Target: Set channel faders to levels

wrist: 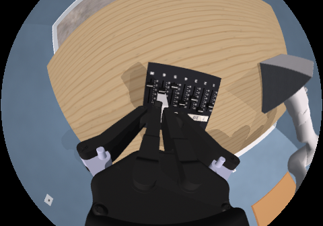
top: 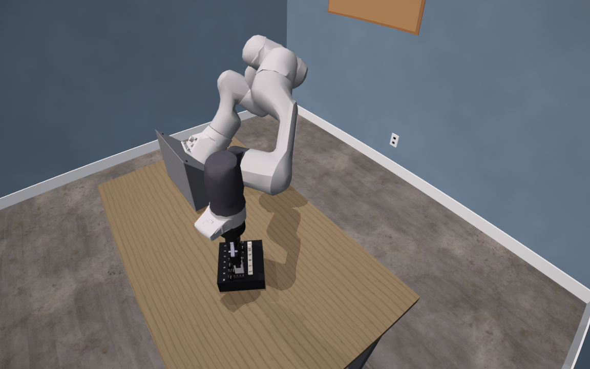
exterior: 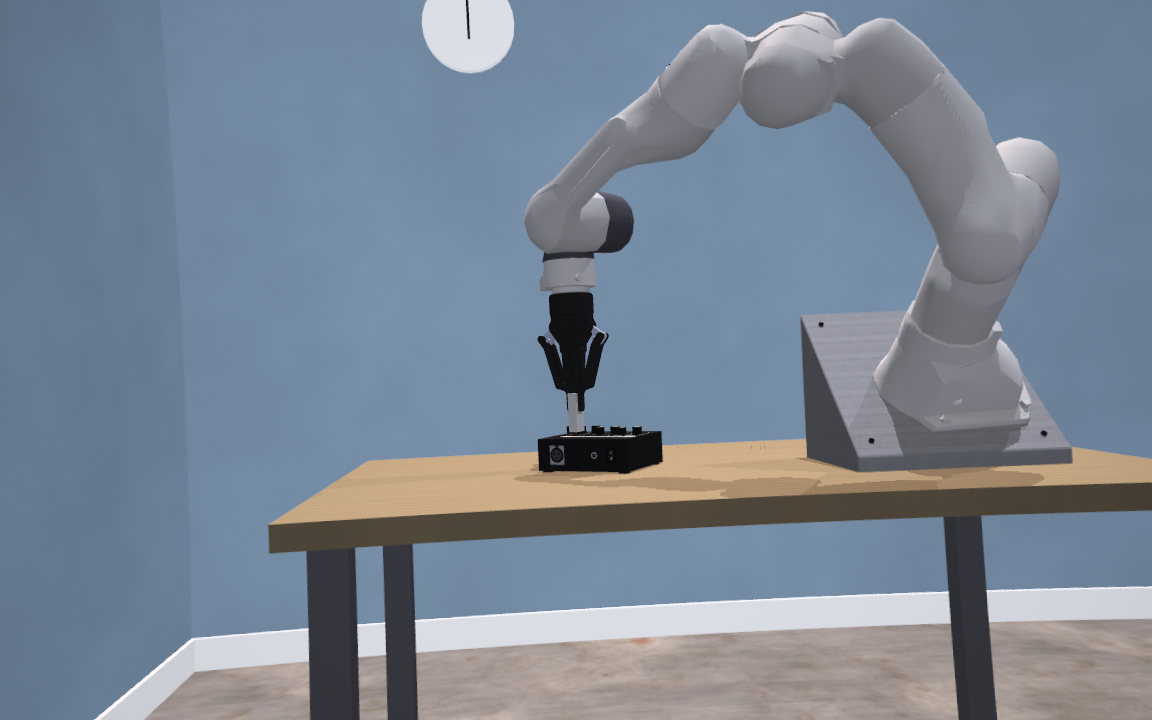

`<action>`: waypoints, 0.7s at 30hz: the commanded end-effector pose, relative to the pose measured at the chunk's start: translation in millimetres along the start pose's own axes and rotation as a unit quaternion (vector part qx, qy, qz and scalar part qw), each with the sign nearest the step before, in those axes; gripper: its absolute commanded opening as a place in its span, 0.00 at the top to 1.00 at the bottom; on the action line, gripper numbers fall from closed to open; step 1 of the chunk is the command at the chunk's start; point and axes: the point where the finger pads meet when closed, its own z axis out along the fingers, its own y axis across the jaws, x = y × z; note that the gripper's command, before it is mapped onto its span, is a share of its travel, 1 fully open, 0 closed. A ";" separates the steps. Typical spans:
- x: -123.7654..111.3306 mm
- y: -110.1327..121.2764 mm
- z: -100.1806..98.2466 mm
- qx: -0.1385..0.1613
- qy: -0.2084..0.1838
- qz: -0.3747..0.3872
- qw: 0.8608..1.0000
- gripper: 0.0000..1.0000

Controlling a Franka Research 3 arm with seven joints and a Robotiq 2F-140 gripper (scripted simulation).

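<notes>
The black lighting desk (top: 244,267) stands on its feet on the wooden table; it also shows in the side view (exterior: 599,450) and the wrist view (wrist: 182,93). It has a row of several faders and a strip of white tape (top: 250,258) with levels, too small to read. My gripper (wrist: 160,99) is shut with nothing between the fingers. Its pale fingertips (exterior: 575,420) point straight down onto the leftmost fader lane in the wrist view, touching or just above the desk top. The fader cap under the tips is hidden. The other caps (wrist: 193,101) stand at mixed heights.
The grey wedge-shaped robot base (exterior: 920,394) stands at the far end of the table (top: 251,257). The desk sits about midway along the table, set back from its edges.
</notes>
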 end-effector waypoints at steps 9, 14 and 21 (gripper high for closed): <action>8.1 -1.0 -1.2 0.001 0.002 -0.003 1.000 1.00; 8.8 -1.0 -1.2 0.001 0.002 -0.003 1.000 1.00; 9.9 -1.0 -1.2 0.001 0.002 -0.003 1.000 1.00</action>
